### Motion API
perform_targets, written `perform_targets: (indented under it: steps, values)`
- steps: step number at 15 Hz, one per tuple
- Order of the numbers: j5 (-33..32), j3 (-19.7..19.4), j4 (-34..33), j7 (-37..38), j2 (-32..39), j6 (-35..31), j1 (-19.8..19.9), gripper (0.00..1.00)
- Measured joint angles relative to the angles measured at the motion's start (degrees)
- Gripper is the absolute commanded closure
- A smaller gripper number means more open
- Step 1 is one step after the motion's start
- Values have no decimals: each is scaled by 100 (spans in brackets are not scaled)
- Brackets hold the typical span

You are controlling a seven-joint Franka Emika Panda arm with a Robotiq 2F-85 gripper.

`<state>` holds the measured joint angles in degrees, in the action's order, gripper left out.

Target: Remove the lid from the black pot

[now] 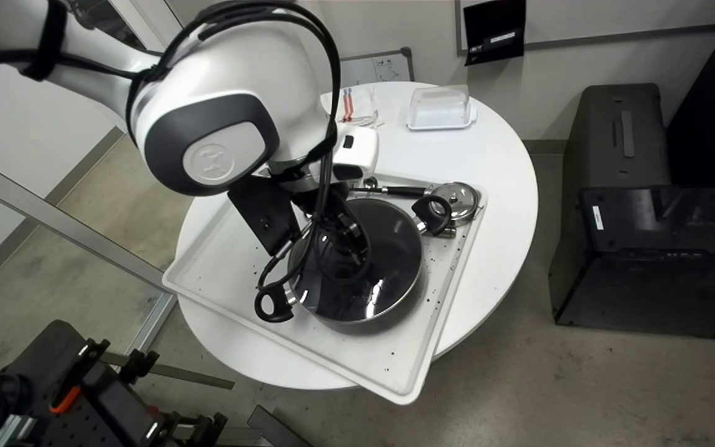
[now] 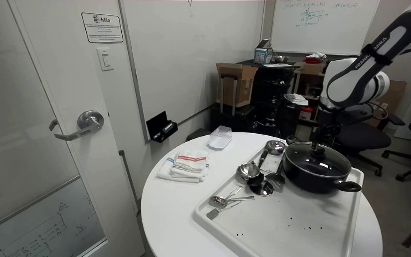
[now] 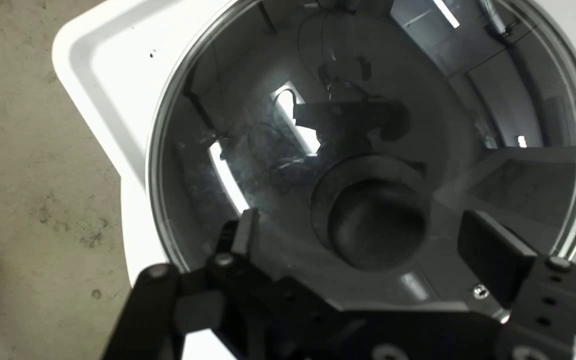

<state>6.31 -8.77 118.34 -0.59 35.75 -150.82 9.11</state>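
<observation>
Wrist view. Nearest, bottom of frame: gripper (image 3: pixel 360 220) spread wide, a finger to either side of the dark knob (image 3: pixel 378 225), gap showing on both sides. Cannot tell how far down the fingertips reach. Under it, lid (image 3: pixel 368 135) fills the middle and top: shiny see-through glass, silvery rim. White tray (image 3: pixel 123 75) corner at upper left; grey-brown floor (image 3: pixel 48 210) along the left edge.

In an exterior view: white arm (image 1: pixel 233 99) nearest, upper left, reaching over the lid at centre. Dark hard case (image 1: pixel 618 136) on the floor at right.

In an exterior view: tray foremost, lower right, on a round white desk (image 2: pixel 170 214). Slotted spatula (image 2: pixel 212 214) and small spoon (image 2: pixel 219 200) at its left corner. Black pot (image 2: pixel 309 182) upright on the tray, right of frame, lid on top, one loop handle (image 2: pixel 349 186) toward lower right. Gripper at the knob; touching or just above, cannot tell. Larger shiny utensils (image 2: pixel 248 171) left of the pot. Farther back on the desk: folded white cloths (image 2: pixel 189 164), red and blue stripes; then a clear-covered container (image 2: pixel 220 137). Farthest: cardboard box (image 2: pixel 239 87), upper middle; whiteboard (image 2: pixel 323 34), green writing, top right.
</observation>
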Motion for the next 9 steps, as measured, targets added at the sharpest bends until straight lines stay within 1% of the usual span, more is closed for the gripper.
perform_targets:
  steps: [6,7,8,9]
  values:
    - [-35,0,-94,6,188,-47,-69,0]
    - [-38,0,-98,6,203,-75,-83,3]
    - [-42,0,-102,6,213,-96,-98,26]
    - [-45,0,-106,6,219,-111,-112,27]
